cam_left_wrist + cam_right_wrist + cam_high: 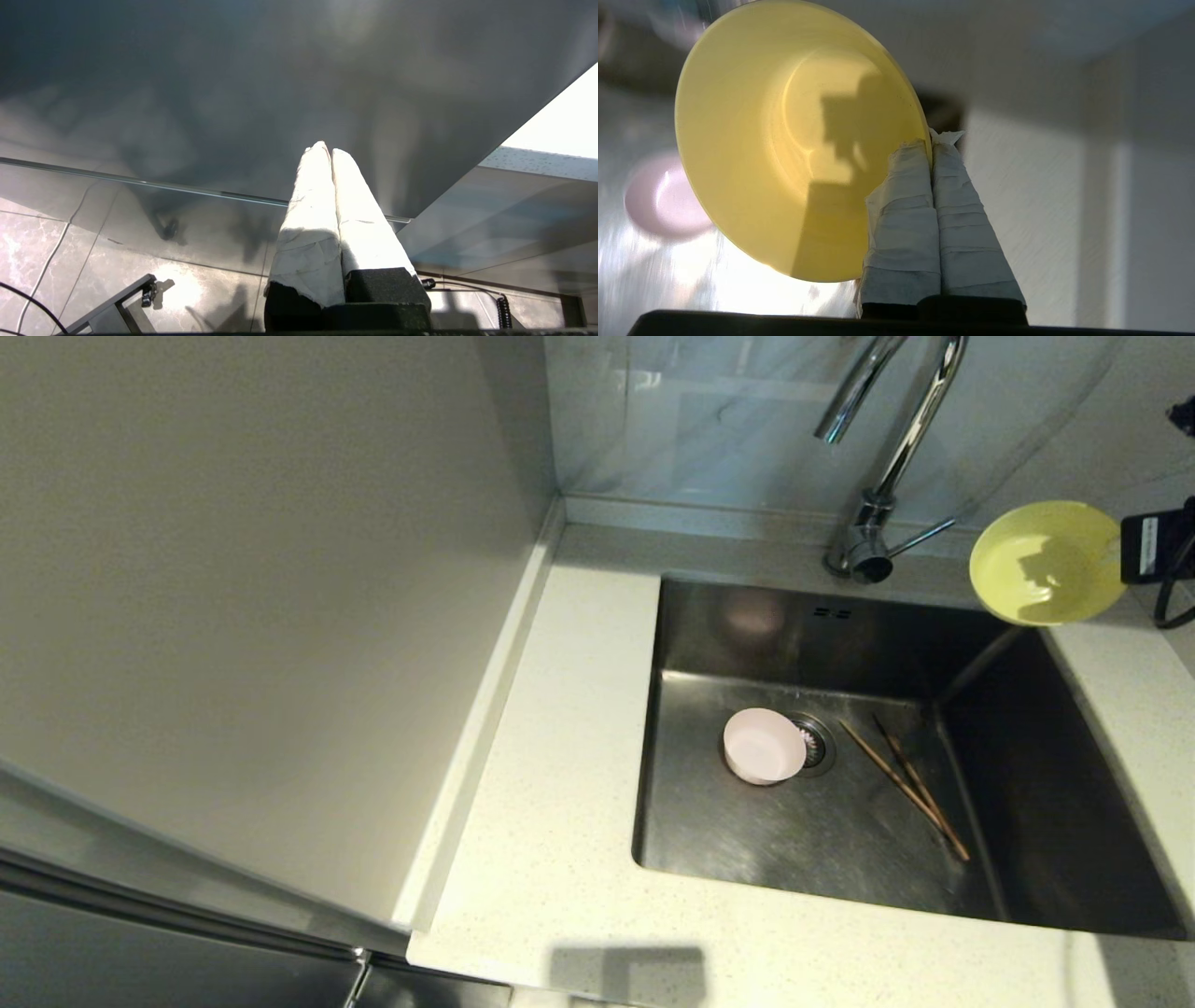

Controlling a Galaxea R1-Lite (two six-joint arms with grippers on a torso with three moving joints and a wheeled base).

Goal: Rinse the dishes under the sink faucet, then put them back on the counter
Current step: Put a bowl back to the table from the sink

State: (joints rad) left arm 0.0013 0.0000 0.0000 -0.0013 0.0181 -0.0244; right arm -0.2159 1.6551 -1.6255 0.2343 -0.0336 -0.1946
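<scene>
Your right tool (pixel 931 149) is clamped on the rim of the yellow bowl (pixel 1046 563), one wrapped finger inside the wall and one outside. The bowl hangs in the air, tilted with its opening toward the head camera, over the sink's (pixel 709 831) 1 o'clock corner, just past the end of the faucet's (pixel 896 448) side lever.

Pink bowl (pixel 764 745): on the basin floor near centre, sitting upright on its base, touching the strainer drain (pixel 818 744), which sits at its 3 o'clock. The right wrist view shows it only as a blurred pink disc (pixel 665 198) beyond the yellow rim.

Chopsticks (pixel 906 782): flat on the basin floor at 3 o'clock of the drain, apart from the pink bowl, crossing each other and running toward 5 o'clock.

The tabletop (pixel 551 859) wraps the sink at 9 and 6 o'clock.

Your left tool (pixel 331 151) is parked below tabletop level, facing a dark cabinet panel (pixel 233 93); its wrapped fingers are pressed together with nothing between them.
</scene>
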